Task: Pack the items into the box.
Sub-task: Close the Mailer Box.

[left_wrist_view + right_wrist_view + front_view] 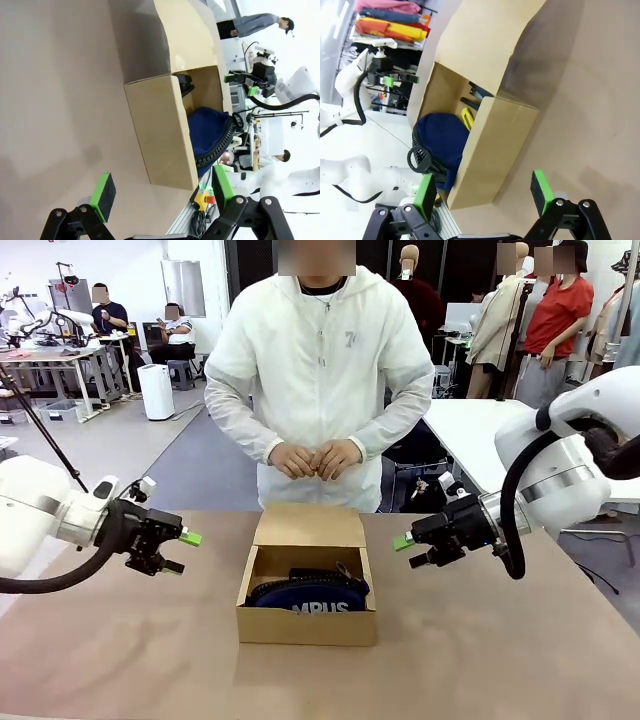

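Light brown bench (pixel 120 660) spreads between the two arms, with a workshop of tables and clothes rails behind it. At its far edge a person in a white jacket stands with both hands (pixel 315 458) joined in front of the waist, clear of the surface.

The cardboard box (pixel 306 626) sits mid-bench, and its flap lid (pixel 308 525) is thrown back toward the person. The navy pencil pouch (pixel 322 594) lies inside along the near wall. It bulges above the rim, and the white letters "MPUS" show over the edge. In the right wrist view a yellow sliver of the utility knife (pixel 467 118) shows beside the pouch, against the wall facing the right arm. The black stapler (pixel 183 83) is tucked at the back of the box by the lid's hinge, mostly hidden.

The left pincer (pixel 183 551) hangs above the bench to the left of the box, well apart from it. Its fingers are spread and nothing is between the green pads. The right pincer (pixel 410 552) mirrors it on the other side, a little nearer the box, also spread wide and holding nothing. Both point inward at the box.
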You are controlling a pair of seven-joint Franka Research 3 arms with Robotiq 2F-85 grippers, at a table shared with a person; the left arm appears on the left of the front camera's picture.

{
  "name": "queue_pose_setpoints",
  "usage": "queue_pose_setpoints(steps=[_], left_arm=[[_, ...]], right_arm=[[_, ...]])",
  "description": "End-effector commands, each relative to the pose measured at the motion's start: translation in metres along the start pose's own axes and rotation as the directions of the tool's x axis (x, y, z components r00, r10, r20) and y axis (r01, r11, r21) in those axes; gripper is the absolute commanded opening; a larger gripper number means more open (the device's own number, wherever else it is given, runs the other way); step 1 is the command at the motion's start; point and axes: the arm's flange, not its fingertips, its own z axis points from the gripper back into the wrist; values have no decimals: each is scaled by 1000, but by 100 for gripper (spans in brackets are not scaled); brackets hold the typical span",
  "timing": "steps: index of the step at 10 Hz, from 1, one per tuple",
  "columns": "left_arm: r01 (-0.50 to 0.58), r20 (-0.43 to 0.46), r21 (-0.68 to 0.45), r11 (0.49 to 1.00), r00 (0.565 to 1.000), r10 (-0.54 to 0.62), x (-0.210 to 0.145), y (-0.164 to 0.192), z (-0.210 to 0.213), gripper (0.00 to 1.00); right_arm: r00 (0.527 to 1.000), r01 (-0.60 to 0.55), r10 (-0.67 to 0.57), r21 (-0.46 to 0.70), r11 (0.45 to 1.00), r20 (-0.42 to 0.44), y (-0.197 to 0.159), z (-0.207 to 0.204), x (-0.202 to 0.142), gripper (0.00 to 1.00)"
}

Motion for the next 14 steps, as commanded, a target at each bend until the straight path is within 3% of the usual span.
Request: queue_pose_setpoints(steps=[1, 3, 4, 6, 9, 11, 14], left_arm=[[16, -8, 37, 999, 1000, -16, -11, -14, 12, 100], [14, -4, 11, 1000, 1000, -14, -2, -6, 6, 100], [-10, -81, -72, 997, 997, 4, 20, 0, -4, 100], [-111, 146, -121, 986, 981, 128, 68, 10, -10, 100], [-186, 80, -136, 973, 977, 198, 117, 27, -49, 100], [-209, 8, -214, 954, 976, 216, 138, 39, -77, 100], [-188, 2, -333, 924, 980, 201, 151, 49, -112, 100]], right_arm=[[999, -27, 26, -15, 1000, -25, 14, 5, -7, 100], [1000, -13, 12, -5, 1000, -7, 4, 2, -1, 100], [998, 55, -55, 0, 998, 44, -4, 0, 22, 100], [989, 131, -136, 95, 987, 51, -18, -5, 60, 100], [961, 271, -276, 117, 955, 29, -41, -42, 106, 100], [941, 337, -338, 131, 932, -17, -58, -64, 125, 100], [901, 435, -429, 150, 888, -68, -77, -97, 141, 100]])
